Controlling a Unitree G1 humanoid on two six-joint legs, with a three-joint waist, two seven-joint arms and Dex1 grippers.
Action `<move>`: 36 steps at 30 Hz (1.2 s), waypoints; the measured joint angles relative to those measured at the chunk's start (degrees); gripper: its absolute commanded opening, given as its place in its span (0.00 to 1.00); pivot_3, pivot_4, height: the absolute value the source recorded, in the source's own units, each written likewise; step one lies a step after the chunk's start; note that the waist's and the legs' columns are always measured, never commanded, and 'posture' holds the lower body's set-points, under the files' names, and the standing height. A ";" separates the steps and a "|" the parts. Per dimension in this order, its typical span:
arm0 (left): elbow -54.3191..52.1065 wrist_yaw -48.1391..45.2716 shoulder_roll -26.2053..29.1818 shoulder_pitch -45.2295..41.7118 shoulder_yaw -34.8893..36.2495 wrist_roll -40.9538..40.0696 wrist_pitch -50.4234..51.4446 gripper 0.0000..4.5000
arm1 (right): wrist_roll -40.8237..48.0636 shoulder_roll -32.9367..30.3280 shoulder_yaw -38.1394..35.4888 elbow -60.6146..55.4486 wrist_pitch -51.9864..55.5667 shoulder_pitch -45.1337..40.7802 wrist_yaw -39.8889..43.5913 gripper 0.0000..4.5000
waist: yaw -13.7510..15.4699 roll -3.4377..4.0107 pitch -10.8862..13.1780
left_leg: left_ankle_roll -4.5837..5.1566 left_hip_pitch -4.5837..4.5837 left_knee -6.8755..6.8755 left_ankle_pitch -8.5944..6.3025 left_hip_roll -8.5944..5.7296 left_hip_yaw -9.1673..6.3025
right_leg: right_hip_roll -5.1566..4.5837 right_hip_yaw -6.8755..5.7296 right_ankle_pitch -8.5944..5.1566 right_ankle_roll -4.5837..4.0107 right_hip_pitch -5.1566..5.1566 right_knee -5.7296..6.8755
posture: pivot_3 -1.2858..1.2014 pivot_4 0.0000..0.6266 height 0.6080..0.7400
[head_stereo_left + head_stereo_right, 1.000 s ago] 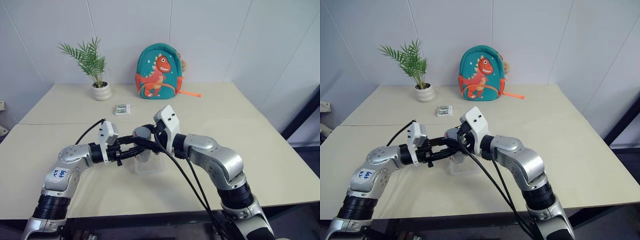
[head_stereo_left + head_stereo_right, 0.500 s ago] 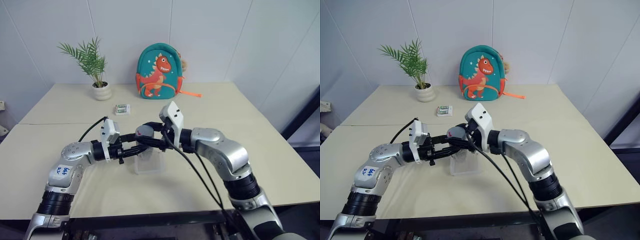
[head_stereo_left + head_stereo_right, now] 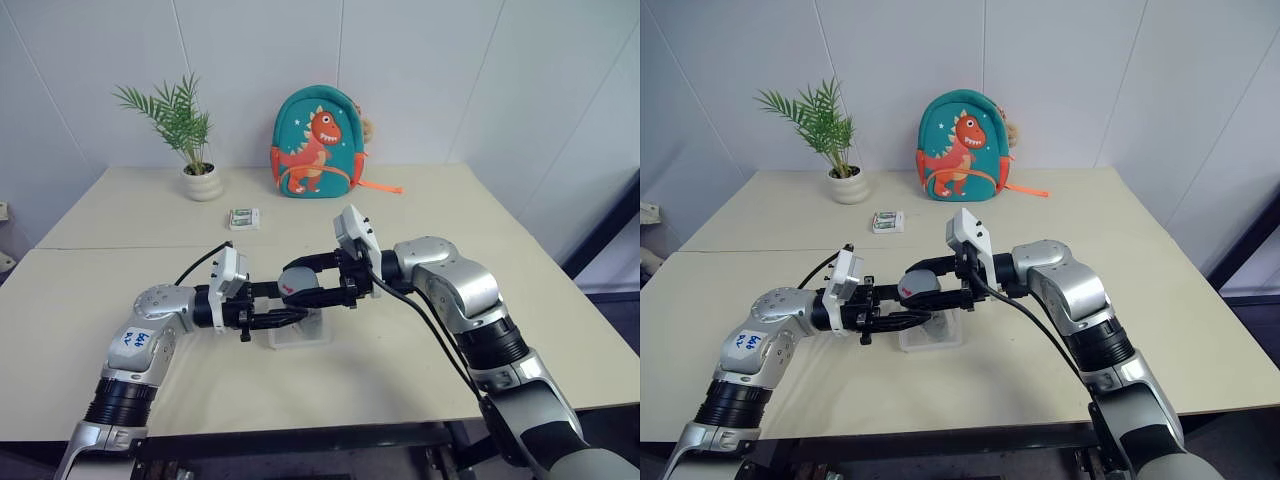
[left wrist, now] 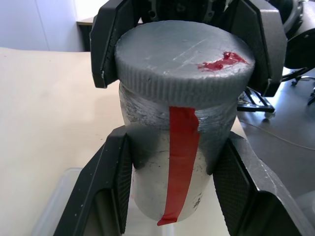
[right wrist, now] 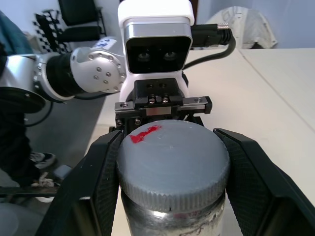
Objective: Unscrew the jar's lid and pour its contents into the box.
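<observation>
left gripper [image 4: 172, 196] clamps jar [image 4: 172, 177] | right gripper [image 5: 172, 162] clamps lid [image 5: 173, 160] | unscrewing: hold jar steady above box [image 3: 298, 332], twist lid only

No legible text or labels anywhere except the handwritten label on the left arm.

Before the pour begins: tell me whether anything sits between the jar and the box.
Nothing visible does. The jar hangs in the air, clamped by the left gripper on its body and the right gripper on the lid, with the box directly below. The lid itself is not yet off.
</observation>
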 measured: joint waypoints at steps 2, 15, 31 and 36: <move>-0.19 0.00 0.04 0.17 0.32 -0.04 0.00 0.44 | 0.01 0.08 0.00 0.21 -0.51 0.06 0.07 0.58 | 0.05 0.00 0.00 | 0.00 0.00 0.01 0.00 0.00 -0.01 | 0.00 0.00 0.00 0.00 0.00 0.01 | 0.52 0.24 1.00; -1.38 -1.20 0.81 0.94 0.19 -0.89 1.82 0.44 | 0.86 -0.41 -0.80 -0.57 -0.88 1.74 -0.55 0.94 | 0.11 0.00 0.00 | -0.03 0.00 0.06 -0.02 0.00 0.00 | -0.01 0.00 0.00 0.00 0.01 0.03 | 0.52 0.24 1.00; -3.18 0.96 2.68 2.45 1.90 -1.66 2.27 0.44 | 6.69 -0.79 -6.37 -10.56 4.88 2.82 -6.86 0.99 | 0.07 0.01 0.00 | -0.05 0.01 0.07 -0.03 0.04 0.00 | 0.01 0.00 -0.01 -0.02 0.01 0.05 | 0.52 0.24 1.00; -3.19 2.41 1.87 2.43 1.60 -1.49 2.22 0.44 | 5.95 1.23 -2.73 -12.68 8.25 2.94 -11.86 0.99 | 0.09 0.01 0.00 | -0.05 0.01 0.08 -0.03 0.05 0.00 | 0.01 0.00 -0.02 -0.03 0.01 0.06 | 0.52 0.24 1.00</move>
